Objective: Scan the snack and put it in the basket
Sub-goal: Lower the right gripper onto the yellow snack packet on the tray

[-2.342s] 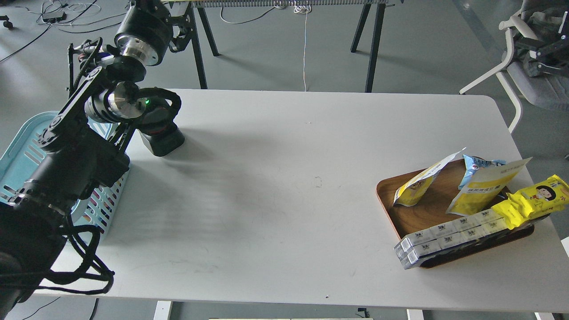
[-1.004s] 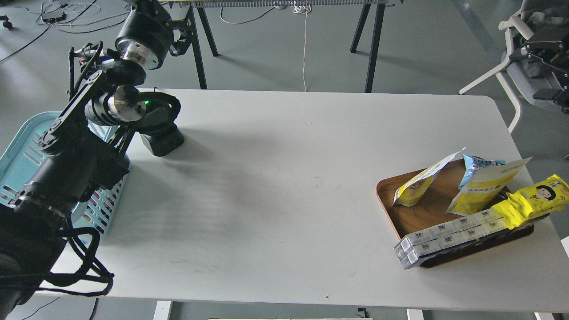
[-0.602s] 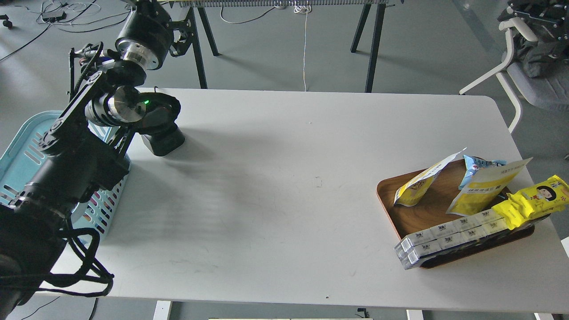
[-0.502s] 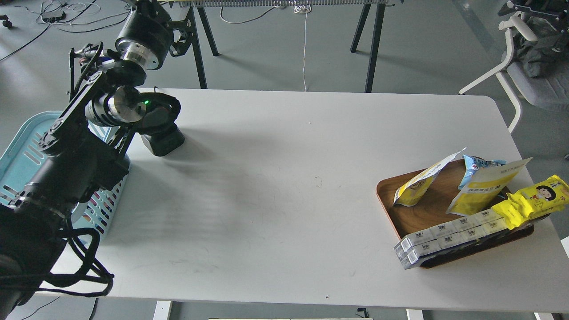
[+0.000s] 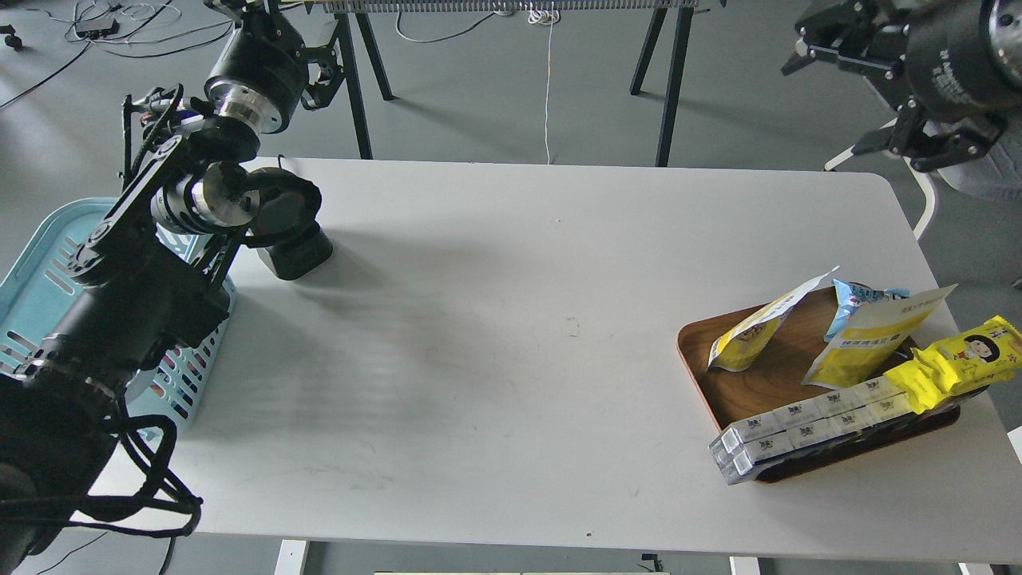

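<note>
The snack (image 5: 754, 326), a pouch with a white top, a yellow lower half and a round picture, leans in the left part of a brown wooden tray (image 5: 738, 395) at the table's right. The light blue basket (image 5: 36, 263) stands at the table's left edge, partly hidden behind my left arm. My left arm rises along the left side; its dark far end (image 5: 275, 32) does not show its fingers clearly. My right gripper (image 5: 824, 107) hangs high at the top right, beyond the table's far edge, with its fingers apart and empty.
A black scanner block (image 5: 294, 249) stands on the table beside my left arm. The tray also holds a yellow pouch with a pale top, a light-blue packet, a bright yellow packet with a cartoon face (image 5: 958, 359) and stacked white boxes (image 5: 806, 427).
My right arm has come into view at the top right, moving left. My left arm has shifted slightly and the scanner's green light no longer shows.
</note>
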Robot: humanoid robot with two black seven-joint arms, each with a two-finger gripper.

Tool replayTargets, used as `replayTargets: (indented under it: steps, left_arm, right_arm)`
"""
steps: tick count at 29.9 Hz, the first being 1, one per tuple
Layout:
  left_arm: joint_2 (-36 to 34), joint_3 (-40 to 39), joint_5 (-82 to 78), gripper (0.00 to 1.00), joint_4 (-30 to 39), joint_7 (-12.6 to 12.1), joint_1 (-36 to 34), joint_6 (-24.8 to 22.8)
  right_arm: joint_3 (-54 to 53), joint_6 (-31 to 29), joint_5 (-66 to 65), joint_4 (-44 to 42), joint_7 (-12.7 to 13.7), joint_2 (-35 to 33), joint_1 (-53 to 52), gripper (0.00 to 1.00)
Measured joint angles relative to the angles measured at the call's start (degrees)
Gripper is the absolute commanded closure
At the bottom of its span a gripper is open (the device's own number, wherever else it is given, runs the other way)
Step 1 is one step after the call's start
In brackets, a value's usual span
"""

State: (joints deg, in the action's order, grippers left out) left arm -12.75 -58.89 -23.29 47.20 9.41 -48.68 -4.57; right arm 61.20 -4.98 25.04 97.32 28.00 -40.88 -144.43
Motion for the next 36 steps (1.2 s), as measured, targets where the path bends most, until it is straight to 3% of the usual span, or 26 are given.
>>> replayTargets:
  steps: [4, 24, 36]
  left_arm:
    - [0.0, 0.0, 0.0, 0.0, 0.0, 0.0, 0.1, 0.1]
    - [-1.4, -0.1, 0.1, 0.0, 0.0, 0.1, 0.6, 0.2]
    - [-0.9, -0.1, 0.1, 0.0, 0.0, 0.1, 1.1, 0.3]
  right_arm:
    - [0.0, 4.9, 1.9, 1.8, 0.0, 0.1, 1.9, 0.03]
    - [-0.8, 9.8, -4.4, 2.0, 0.0, 0.0, 19.6, 0.08]
    - [-7.5, 11.4, -8.3, -0.7, 0.0, 1.1, 28.5, 0.32]
